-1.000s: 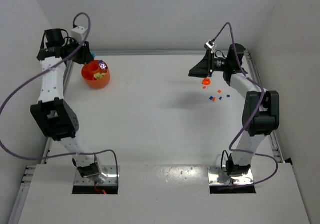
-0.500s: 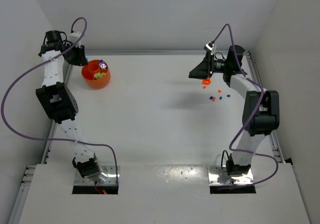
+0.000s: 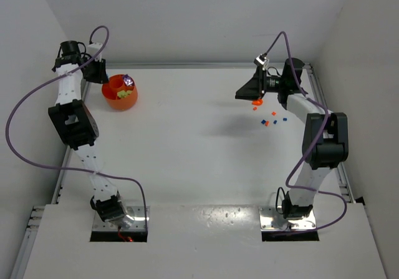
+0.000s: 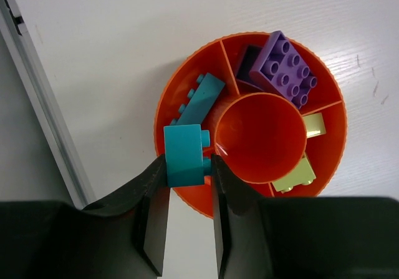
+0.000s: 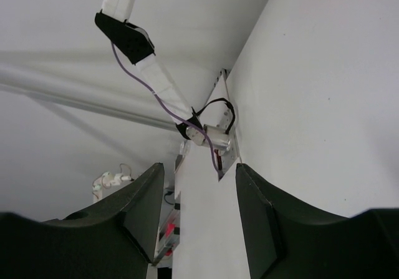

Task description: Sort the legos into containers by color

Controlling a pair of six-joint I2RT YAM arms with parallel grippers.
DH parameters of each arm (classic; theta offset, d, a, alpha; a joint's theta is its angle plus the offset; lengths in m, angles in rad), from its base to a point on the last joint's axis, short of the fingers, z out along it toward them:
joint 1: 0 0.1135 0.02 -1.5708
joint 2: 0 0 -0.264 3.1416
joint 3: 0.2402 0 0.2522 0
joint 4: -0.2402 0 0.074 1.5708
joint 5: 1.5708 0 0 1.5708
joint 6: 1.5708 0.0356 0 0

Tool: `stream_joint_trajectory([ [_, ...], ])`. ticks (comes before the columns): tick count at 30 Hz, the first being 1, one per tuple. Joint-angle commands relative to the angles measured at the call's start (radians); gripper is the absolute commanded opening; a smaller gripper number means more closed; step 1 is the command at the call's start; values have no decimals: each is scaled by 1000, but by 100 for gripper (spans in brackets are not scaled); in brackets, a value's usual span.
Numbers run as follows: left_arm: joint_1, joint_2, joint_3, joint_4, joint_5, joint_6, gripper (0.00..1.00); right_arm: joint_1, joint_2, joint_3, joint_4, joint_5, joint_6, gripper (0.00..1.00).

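The orange bowl point(image 4: 190, 63) has a round centre cup and compartments around it. My left gripper point(image 4: 186, 166) hangs over its left rim, shut on a teal lego point(image 4: 184, 154). A longer teal brick point(image 4: 201, 98) lies in the compartment just beyond it. A purple brick point(image 4: 284, 67) and yellow-green bricks point(image 4: 293, 174) fill other compartments. In the top view the bowl point(image 3: 118, 99) sits at the far left. Loose orange and blue legos point(image 3: 267, 122) lie at the far right under my right gripper point(image 3: 244, 92), which is open and empty, its fingers point(image 5: 140, 198) pointing sideways.
A metal rail point(image 4: 43, 110) runs along the table's left edge, close to the bowl. White walls enclose the table on three sides. An orange lego point(image 3: 255, 102) lies just below the right gripper's base.
The left arm came down, while its gripper stayed by the bowl's left rim. The right arm has barely moved.
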Motion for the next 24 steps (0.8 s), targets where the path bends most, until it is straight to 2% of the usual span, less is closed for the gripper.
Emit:
stream_joint_trajectory([
  [1, 5, 4, 45, 31, -14, -16, 29, -2, -17, -10, 54, -24, -39, 50],
  [5, 5, 25, 45, 49, -14, -25, 30, -2, -17, -10, 44, -24, -39, 50],
  [8, 5, 26, 45, 49, -14, -25, 35, -2, -17, -10, 44, -24, -39, 50],
  [11, 5, 26, 45, 58, -14, -25, 43, -2, -17, -10, 44, -24, -39, 50],
  [13, 5, 26, 45, 58, -14, -25, 52, -2, -17, -19, 35, -24, -48, 50],
  [16, 5, 26, 45, 80, -5, -44, 57, -2, -17, -19, 35, -24, -48, 50],
  [21, 5, 4, 54, 109, 43, -68, 58, -2, -26, -19, 26, -24, -57, 50],
  [24, 5, -77, 19, 168, 96, -81, 59, -2, -37, -19, -3, -15, -94, 47],
])
